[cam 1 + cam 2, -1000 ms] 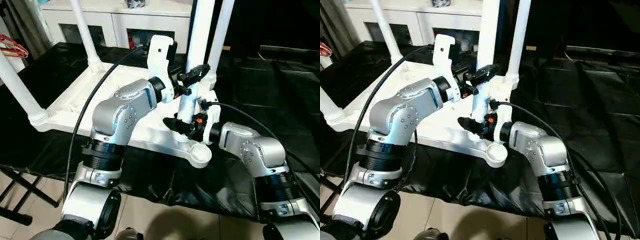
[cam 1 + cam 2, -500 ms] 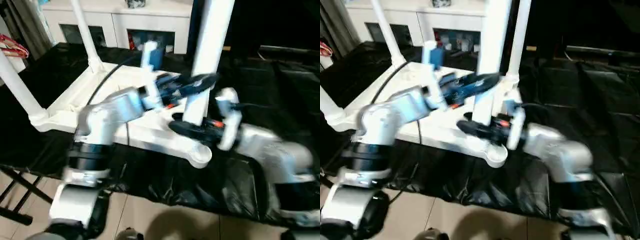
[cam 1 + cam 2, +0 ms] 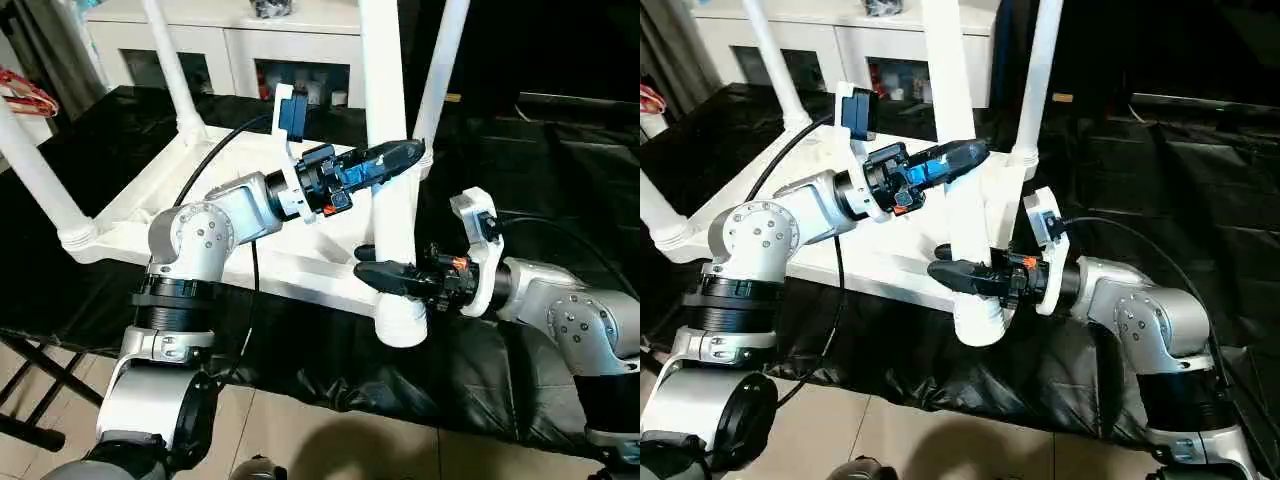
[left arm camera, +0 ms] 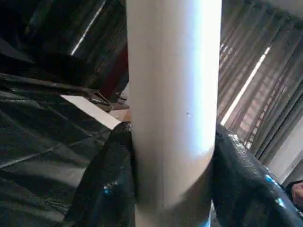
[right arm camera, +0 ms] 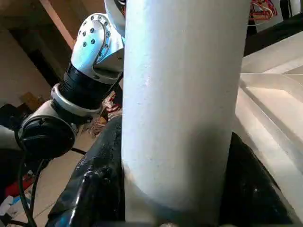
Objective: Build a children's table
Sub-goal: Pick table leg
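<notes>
The small white table lies upside down on the black-sheeted table (image 3: 560,150), its top (image 3: 170,190) flat on the sheet. Three legs stand up from its far and left corner sockets. The fourth leg (image 3: 385,150) is held upright by the near corner socket (image 3: 402,322), its foot in the air above and in front of that socket, not in it.

Both claws grip this leg. The left claw (image 3: 395,158) is clenched on it higher up, a finger on each side, as the left wrist view shows with the tube between black fingers (image 4: 106,189). The right claw (image 3: 385,272) grasps the leg low down, just above its foot, and the right wrist view shows its fingers (image 5: 94,184) wrapped on either side.

The step in hand looks like seating the last leg. The next move probably calls for bringing the leg plumb over the socket and pressing or twisting it down until it locks, while the top stays put.

A second ago the leg stood further in from the near corner, over the underside, and the near socket lay open and empty. Now the leg has been lifted and its foot hangs in front of that socket, and both wrists have rolled, with the left claw lying more level across the tube.
</notes>
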Controlling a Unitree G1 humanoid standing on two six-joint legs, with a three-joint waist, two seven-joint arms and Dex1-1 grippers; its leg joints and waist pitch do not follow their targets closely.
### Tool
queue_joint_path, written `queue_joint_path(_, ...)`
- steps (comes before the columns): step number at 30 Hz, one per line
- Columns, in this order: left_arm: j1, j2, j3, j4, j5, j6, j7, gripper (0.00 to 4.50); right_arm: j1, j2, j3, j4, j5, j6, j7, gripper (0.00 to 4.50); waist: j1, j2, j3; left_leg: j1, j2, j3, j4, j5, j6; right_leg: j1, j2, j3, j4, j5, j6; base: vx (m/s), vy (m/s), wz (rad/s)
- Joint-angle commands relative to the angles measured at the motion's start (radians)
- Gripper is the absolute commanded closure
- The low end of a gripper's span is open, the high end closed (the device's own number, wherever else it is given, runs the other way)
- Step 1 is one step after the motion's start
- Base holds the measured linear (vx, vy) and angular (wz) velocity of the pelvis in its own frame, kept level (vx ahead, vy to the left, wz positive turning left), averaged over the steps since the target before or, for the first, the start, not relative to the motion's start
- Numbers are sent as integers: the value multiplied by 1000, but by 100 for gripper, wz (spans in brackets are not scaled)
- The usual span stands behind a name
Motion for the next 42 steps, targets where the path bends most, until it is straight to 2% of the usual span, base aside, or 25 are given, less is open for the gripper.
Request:
queue_joint_path(1, -32, -4, 10, 33, 33, -23, 53, 267, -4, 1, 5, -38, 9, -8, 10, 261, 3, -18, -79, 15, 39, -24, -59, -128, 39, 59, -82, 43, -86, -323, -138, 0, 0, 0)
queue_joint_path(5, -45, -11, 18, 50, 57, -56, 102, 269, -7, 2, 8, -36, -7, -28, -5, 262, 4, -19, -79, 14, 39, -25, -59, -128, 37, 60, -82, 43, -86, -330, -130, 0, 0, 0)
queue_joint_path(6, -45, -11, 18, 50, 57, -56, 102, 270, -7, 2, 8, -36, -7, -28, -5, 262, 5, -22, -79, 14, 40, -25, -60, -123, 38, 60, -83, 43, -85, -326, -130, 0, 0, 0)
queue_joint_path(9, -46, -14, 16, 50, 73, -72, 125, 270, -8, 6, 12, -33, -36, -59, -25, 262, 5, -21, -80, 13, 40, -25, -59, -117, 41, 59, -83, 43, -85, -319, -129, 0, 0, 0)
queue_joint_path(10, -51, -13, 4, 55, 106, -101, 147, 270, -23, 24, 7, -3, -72, -86, -76, 206, 5, -22, -80, 12, 41, -26, -60, -111, 41, 58, -83, 44, -85, -313, -129, 0, 0, 0)
queue_joint_path(11, -51, -13, 4, 55, 106, -101, 147, 270, -23, 24, 7, -3, -72, -86, -76, 192, 2, -22, -80, 11, 39, -25, -59, -112, 38, 58, -82, 43, -83, -309, -130, 0, 0, 0)
queue_joint_path(13, -65, -4, -25, 60, 150, -141, 155, 270, -47, 37, 4, 37, -107, -97, -130, 186, -1, -23, -79, 14, 38, -25, -60, -121, 32, 58, -81, 42, -87, -325, -118, 0, 0, 0)
queue_joint_path(16, -67, -2, -29, 58, 152, -144, 151, 270, -49, 36, 7, 40, -111, -97, -134, 156, 0, -22, -80, 14, 38, -25, -61, -118, 31, 59, -81, 44, -84, -324, -112, 0, 0, 0)
queue_joint_path(18, -70, 5, -52, 47, 167, -154, 131, 270, -58, 26, 15, 47, -121, -88, -138, 144, 1, -21, -81, 14, 39, -25, -60, -111, 36, 59, -82, 44, -83, -307, -118, 0, 0, 0)
queue_joint_path(20, -75, 9, -67, 42, 174, -156, 114, 270, -70, 10, 22, 61, -127, -72, -133, 127, 0, -24, -81, 13, 40, -23, -59, -106, 42, 59, -81, 44, -79, -283, -132, 0, 0, 0)
queue_joint_path(21, -76, 10, -70, 41, 175, -156, 111, 270, -72, 8, 24, 64, -128, -69, -132, 104, 0, -24, -80, 14, 39, -25, -60, -107, 42, 60, -82, 44, -79, -286, -135, 0, 0, 0)
queue_joint_path(24, -79, 12, -77, 43, 178, -155, 101, 270, -82, -7, 33, 79, -138, -56, -121, 94, 1, -24, -80, 13, 39, -23, -59, -107, 43, 61, -82, 44, -79, -289, -139, 0, 0, 0)
queue_joint_path(25, -82, 17, -92, 42, 178, -149, 77, 270, -94, -18, 46, 101, -147, -42, -103, 70, 1, -25, -80, 13, 39, -23, -59, -107, 43, 60, -83, 45, -79, -292, -140, 0, 0, 0)
queue_joint_path(27, -82, 18, -98, 39, 177, -146, 66, 270, -98, -19, 50, 111, -149, -36, -96, 55, 1, -25, -80, 13, 39, -22, -58, -108, 45, 60, -83, 45, -80, -296, -143, 0, 0, 0)
queue_joint_path(29, -79, 19, -107, 32, 175, -142, 51, 270, -102, -26, 64, 119, -151, -23, -75, 53, 2, -28, -80, 13, 40, -22, -58, -106, 49, 60, -82, 45, -79, -287, -146, 0, 0, 0)
queue_joint_path(31, -79, 19, -109, 30, 174, -140, 46, 270, -104, -28, 68, 123, -151, -19, -70, 53, 2, -26, -81, 13, 41, -22, -57, -102, 49, 60, -84, 45, -78, -279, -151, 0, 0, 0)
queue_joint_path(32, -78, 20, -112, 29, 175, -140, 42, 270, -108, -30, 71, 129, -148, -13, -67, 79, 2, -28, -81, 12, 40, -22, -57, -99, 51, 61, -83, 45, -77, -273, -153, 0, 0, 0)
queue_joint_path(35, -82, 24, -120, 35, 181, -142, 26, 270, -120, -39, 75, 145, -143, -6, -54, 92, 2, -28, -81, 12, 41, -22, -56, -98, 51, 60, -83, 45, -77, -277, -156, 0, 0, 0)
queue_joint_path(37, -88, 25, -120, 39, 180, -141, 20, 270, -126, -46, 82, 153, -137, 4, -36, 130, 2, -27, -80, 12, 40, -22, -57, -101, 50, 62, -83, 45, -77, -281, -153, 0, 0, 0)
queue_joint_path(39, -90, 26, -122, 39, 177, -139, 13, 270, -125, -51, 90, 152, -140, 8, -20, 130, 3, -27, -80, 12, 40, -22, -56, -102, 51, 61, -83, 44, -77, -285, -151, 0, 0, 0)
queue_joint_path(42, -93, 27, -125, 40, 173, -135, 3, 270, -122, -54, 99, 153, -140, 10, -10, 164, 3, -27, -81, 12, 41, -22, -56, -100, 51, 61, -83, 44, -77, -286, -151, 0, 0, 0)
